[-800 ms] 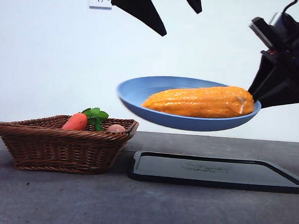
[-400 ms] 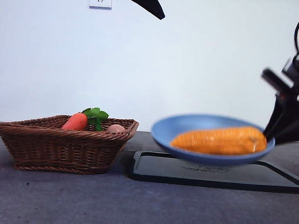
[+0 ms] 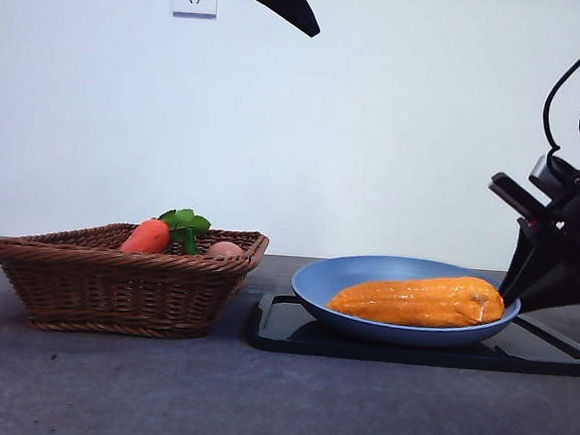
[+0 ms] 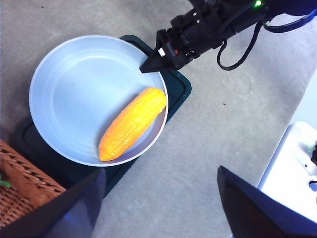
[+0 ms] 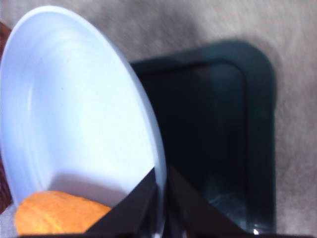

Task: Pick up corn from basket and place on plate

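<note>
Now corn (image 3: 416, 300) lengthwise across plate (image 3: 316, 275)

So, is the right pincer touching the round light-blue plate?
Touching: in the right wrist view the right pincer jaws clamp the round light-blue plate rim.

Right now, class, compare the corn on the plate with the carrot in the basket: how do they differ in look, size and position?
The corn is long, orange-yellow with rows of kernels; the carrot is shorter, red-orange, with green leaves. The corn lies flat on the blue plate, which sits on the black tray; the carrot leans tilted in the wicker basket. The right gripper holds the plate's rim beside the corn; no gripper is near the carrot. Both are glossy, tapered vegetables.
</note>
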### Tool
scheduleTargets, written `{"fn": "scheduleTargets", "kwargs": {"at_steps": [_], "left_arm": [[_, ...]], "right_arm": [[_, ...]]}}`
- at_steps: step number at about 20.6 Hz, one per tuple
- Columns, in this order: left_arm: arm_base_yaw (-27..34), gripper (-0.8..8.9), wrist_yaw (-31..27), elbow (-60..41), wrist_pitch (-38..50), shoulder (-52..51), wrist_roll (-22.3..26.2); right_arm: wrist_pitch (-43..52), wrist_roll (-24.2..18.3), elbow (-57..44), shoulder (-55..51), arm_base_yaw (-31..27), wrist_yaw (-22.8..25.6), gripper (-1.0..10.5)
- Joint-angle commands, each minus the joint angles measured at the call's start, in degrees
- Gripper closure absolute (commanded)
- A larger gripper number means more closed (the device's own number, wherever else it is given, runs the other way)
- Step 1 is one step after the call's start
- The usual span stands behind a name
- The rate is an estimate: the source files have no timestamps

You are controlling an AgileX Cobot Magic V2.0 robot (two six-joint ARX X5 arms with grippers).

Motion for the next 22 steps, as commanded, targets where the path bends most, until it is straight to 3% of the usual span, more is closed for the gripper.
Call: {"fn": "scheduleTargets", "kwargs": {"at_steps": [1, 4, 9, 14, 22], "left_arm": [[-0.35, 4.47, -0.02, 1.7, 0.26, 0.17, 0.09], [-0.35, 4.47, -0.04, 1.7, 0.24, 0.17, 0.09], [-0.33, 4.48, -0.04, 1.7, 0.24, 0.17, 0.11], [-0.28, 4.48, -0.07, 1.7, -0.13, 0.17, 0.11], [-0.28, 4.48, -0.07, 1.7, -0.17, 0.17, 0.13]], "right_arm": [[-0.33, -0.35, 1.14, 2.1, -0.02, -0.22, 9.4], [-1.42, -0.9, 1.14, 2.27, 0.0, -0.28, 9.4], [-2.27, -0.98, 1.2, 2.23, -0.02, -0.85, 7.5], [-4.28, -1.38, 1.31, -0.46, -0.63, -3.8, 7.4], [-18.23, -9.86, 1.31, -19.28, -1.86, 0.87, 7.4]]}}
